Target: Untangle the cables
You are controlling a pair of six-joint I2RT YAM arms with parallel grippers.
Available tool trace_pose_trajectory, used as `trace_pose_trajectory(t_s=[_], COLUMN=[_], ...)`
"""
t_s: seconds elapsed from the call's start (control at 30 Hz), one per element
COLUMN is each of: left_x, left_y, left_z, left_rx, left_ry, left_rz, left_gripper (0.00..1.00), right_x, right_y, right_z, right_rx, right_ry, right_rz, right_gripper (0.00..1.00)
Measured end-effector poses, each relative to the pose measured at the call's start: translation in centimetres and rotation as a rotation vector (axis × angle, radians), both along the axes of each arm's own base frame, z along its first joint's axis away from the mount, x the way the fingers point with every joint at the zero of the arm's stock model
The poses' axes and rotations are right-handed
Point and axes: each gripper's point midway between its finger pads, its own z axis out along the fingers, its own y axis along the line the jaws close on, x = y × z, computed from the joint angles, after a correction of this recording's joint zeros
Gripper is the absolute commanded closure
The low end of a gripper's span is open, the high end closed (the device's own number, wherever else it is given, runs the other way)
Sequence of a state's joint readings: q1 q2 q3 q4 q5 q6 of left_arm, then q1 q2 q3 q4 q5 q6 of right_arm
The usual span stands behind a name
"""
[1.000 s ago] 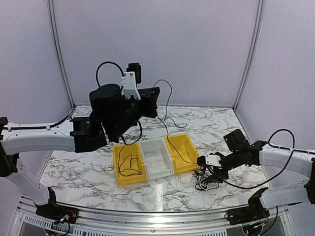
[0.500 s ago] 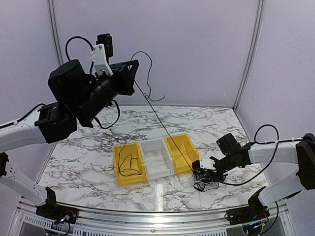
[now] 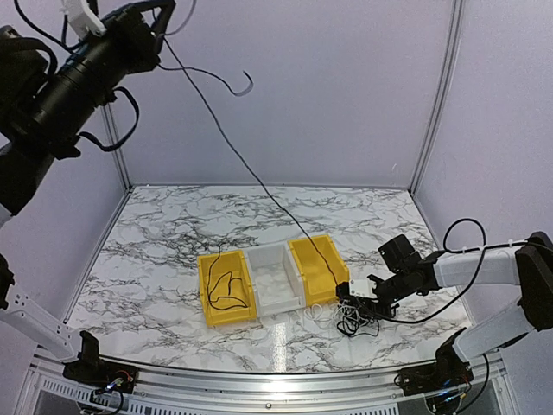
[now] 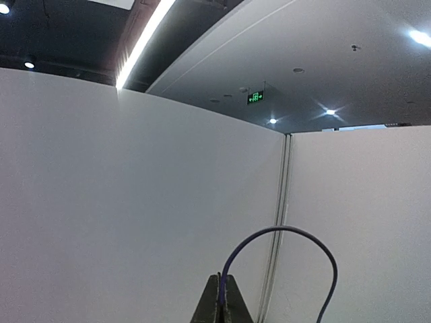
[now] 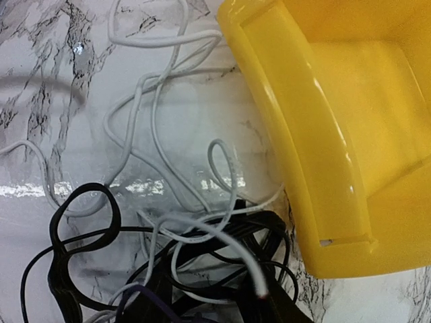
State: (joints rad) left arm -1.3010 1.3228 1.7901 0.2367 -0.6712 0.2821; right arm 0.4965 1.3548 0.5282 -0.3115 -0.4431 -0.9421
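My left gripper [image 3: 161, 12] is raised high at the top left, shut on a thin dark cable [image 3: 233, 147]. That cable runs in a long slant down over the right yellow bin [image 3: 304, 256] to a tangle of cables [image 3: 356, 318] on the table; its short free end [image 3: 246, 85] curls in the air. In the left wrist view the fingertips [image 4: 217, 299] pinch the purplish cable [image 4: 296, 232]. My right gripper [image 3: 352, 298] sits low on the tangle, part open around a bunch of black cables [image 5: 222, 235] threaded with a white cable [image 5: 155, 121]; the right gripper [image 5: 209, 311] shows only at the bottom edge.
Three bins stand in a row: a left yellow bin [image 3: 206, 301] with a black cable [image 3: 223, 290] coiled in it, a white bin [image 3: 259, 259], and the right yellow bin [image 5: 323, 155] just beside the tangle. Pale booth walls close in on three sides.
My left arm has swung up and to the left, drawing the dark cable out long and straight. The right gripper has come down to the tangle, narrowed and shifted slightly left.
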Motion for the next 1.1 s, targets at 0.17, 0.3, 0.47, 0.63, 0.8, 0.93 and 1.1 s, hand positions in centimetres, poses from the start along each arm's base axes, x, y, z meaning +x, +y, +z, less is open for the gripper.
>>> trace_pose_trajectory(t_s=[0.17,0.3,0.47,0.63,0.8,0.93,1.1], left_x=[-0.8,-1.0,-1.3,-1.0,-0.3,0.3,0.7], left_y=[3.3,4.4,5.8,6.8,5.4,3.4,1.6], left_z=[2.8,3.7,4.8,4.4,2.0,-0.6,-2.2], left_rx=[-0.04,-0.035,-0.039,-0.013,0.058,0.12,0.146], left_ry=[-0.039,-0.052,-0.06,-0.043,-0.008,0.023,0.045], left_rz=[0.043,0.077,0.11,0.159,0.175,0.168,0.153], left_gripper=[1.0,1.0,1.0,1.0,1.0,1.0,1.0], right_x=[0.1,0.4,1.1,1.0,2.4,3.7,3.5], right_y=[-0.1,-0.5,-1.4,-2.0,-1.8,-1.2,0.1], right_z=[-0.1,-0.1,-0.1,1.1,7.4,15.0,22.3], right_rx=[-0.006,-0.007,-0.007,-0.023,0.015,0.097,0.23], right_ry=[0.0,0.003,0.015,0.016,-0.097,-0.258,-0.355], right_rz=[-0.011,-0.033,-0.084,-0.105,-0.108,-0.105,-0.092], right_gripper=[0.62,0.62,0.6,0.49,0.41,0.38,0.41])
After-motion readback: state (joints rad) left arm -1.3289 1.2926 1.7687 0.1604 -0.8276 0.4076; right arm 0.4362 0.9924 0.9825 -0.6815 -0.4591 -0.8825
